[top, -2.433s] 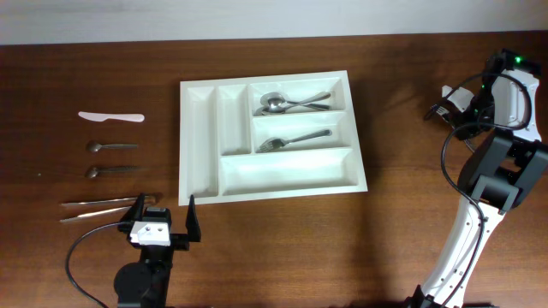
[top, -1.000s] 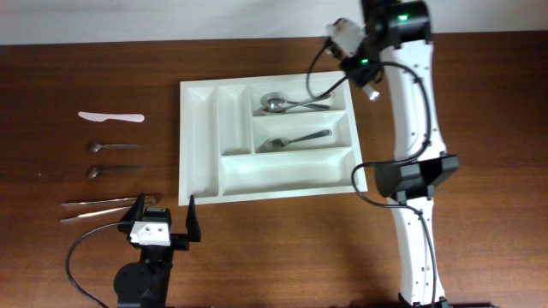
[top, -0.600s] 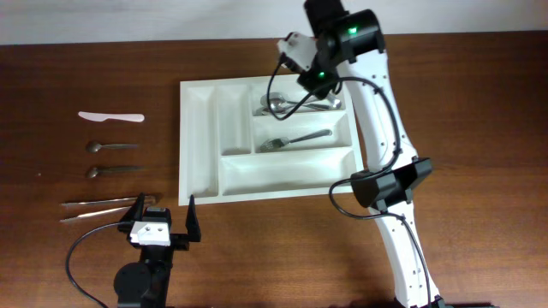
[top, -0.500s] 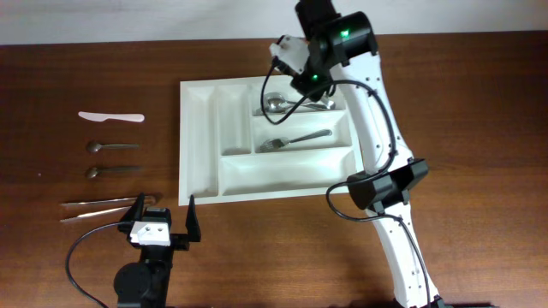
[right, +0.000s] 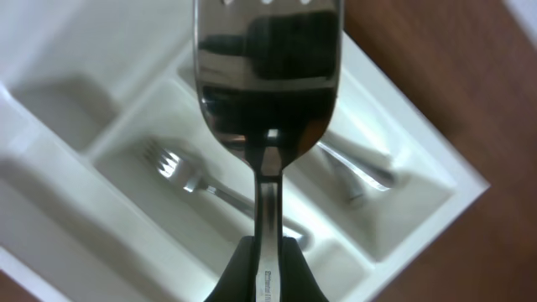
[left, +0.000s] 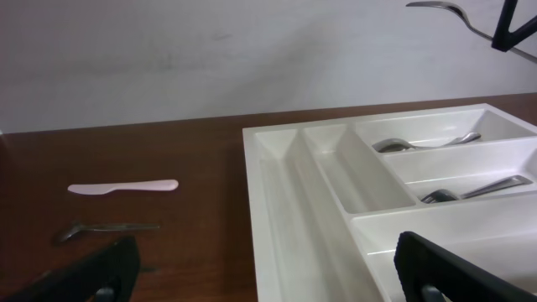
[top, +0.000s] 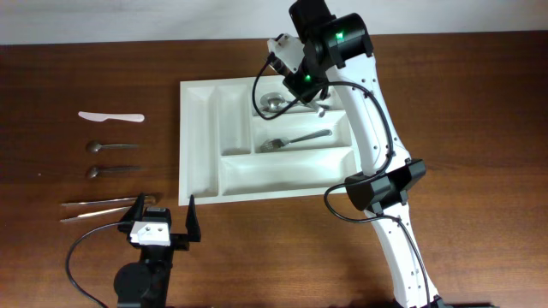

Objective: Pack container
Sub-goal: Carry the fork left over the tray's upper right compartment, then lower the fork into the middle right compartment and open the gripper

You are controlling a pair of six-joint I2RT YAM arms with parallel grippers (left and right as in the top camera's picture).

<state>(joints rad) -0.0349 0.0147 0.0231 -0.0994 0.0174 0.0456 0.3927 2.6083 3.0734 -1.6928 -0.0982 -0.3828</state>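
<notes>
A large white rectangular plastic cutlery tray (top: 199, 145) is seen lying flat near the middle of the dark brown wooden counter (top: 479, 103). It has two narrow compartments on its left side and three long crosswise ones on its right. A shiny metal spoon (top: 272, 103) is seen in the far crosswise compartment, and a small metal fork (top: 295, 139) lies in the middle one.

The right arm is stretched over the far part of the tray. The right pincer (right: 267, 268) is pressed together on the handle of a polished metal fork (right: 268, 84), which is held in the air above the tray with its head pointing away from the pincer.

The left pincer (top: 164, 212) is spread wide and holds nothing. It is held well above the counter just in front of the tray's near left corner.

On the counter to the left of the tray, well apart from it, a row is laid out: a white plastic knife (top: 111, 116), two small metal spoons (top: 111, 147), and two long thin metal strips (top: 107, 205) lying close together.
</notes>
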